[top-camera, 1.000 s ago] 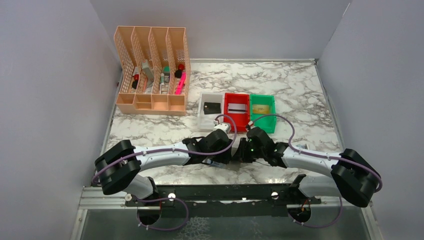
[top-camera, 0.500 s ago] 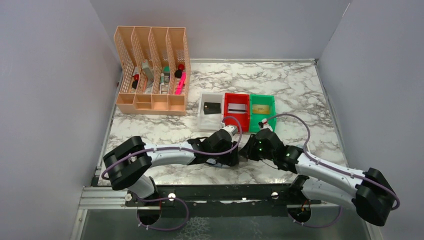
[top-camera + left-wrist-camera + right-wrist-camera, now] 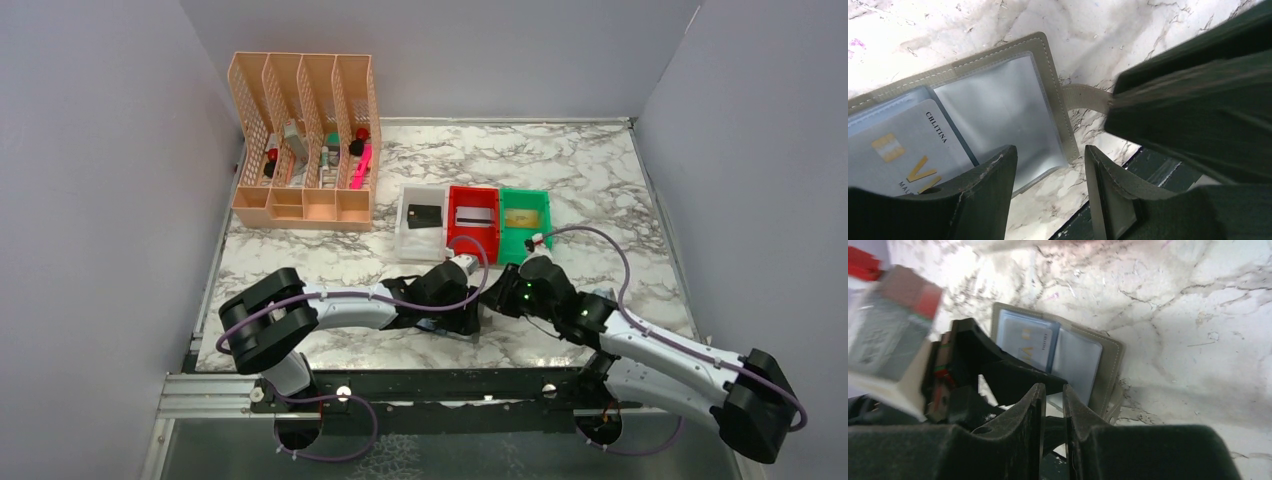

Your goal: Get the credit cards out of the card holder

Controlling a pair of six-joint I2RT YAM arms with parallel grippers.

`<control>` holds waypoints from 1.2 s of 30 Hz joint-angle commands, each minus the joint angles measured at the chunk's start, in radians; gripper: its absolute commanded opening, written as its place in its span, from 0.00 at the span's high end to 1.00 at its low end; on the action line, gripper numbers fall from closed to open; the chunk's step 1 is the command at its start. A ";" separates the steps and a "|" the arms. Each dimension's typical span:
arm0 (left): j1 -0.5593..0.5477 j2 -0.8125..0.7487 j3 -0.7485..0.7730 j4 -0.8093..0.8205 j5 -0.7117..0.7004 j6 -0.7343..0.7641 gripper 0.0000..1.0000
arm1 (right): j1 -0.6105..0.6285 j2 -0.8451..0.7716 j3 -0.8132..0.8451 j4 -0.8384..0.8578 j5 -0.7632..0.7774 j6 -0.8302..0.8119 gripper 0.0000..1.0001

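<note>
both arms have swung rightward over the last second: the left arm's elbow sits nearer the middle, and the right arm's elbow has dropped toward the near right corner. the bins and their cards lie as they did.

from above, the left gripper (image 3: pixel 462 318) and the right gripper (image 3: pixel 492 300) meet tip to tip at the near middle of the marble table (image 3: pixel 600 190). the card holder (image 3: pixel 458 332) lies flat beneath them, mostly hidden. behind them stand a white bin (image 3: pixel 405 238) with a black card (image 3: pixel 424 213), a red bin (image 3: pixel 473 245) with a silver card (image 3: pixel 473 215), and a green bin (image 3: pixel 528 245) with a gold card (image 3: pixel 524 216), side by side. a peach organizer (image 3: pixel 305 150) stands at the far left.

in the left wrist view the card holder lies open on the marble. a pale card (image 3: pixel 893 145) with a gold chip sits in its left pocket, and the right pocket is clear. the left gripper's jaws stand apart, released, with the holder's near corner in the gap. the holder's strap (image 3: pixel 1085 96) runs to the dark body of the right gripper, and its end is hidden.

in the right wrist view the right gripper's jaws stand almost together, a thin slit between them, over the holder's near edge. whether they pinch anything cannot be told. the pale card shows in the far pocket, beside the left gripper's black finger (image 3: pixel 998 372).
</note>
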 commanded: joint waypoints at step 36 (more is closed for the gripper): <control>0.021 -0.140 0.000 -0.291 -0.313 0.040 0.48 | 0.003 0.420 0.014 0.289 -0.291 -0.060 0.79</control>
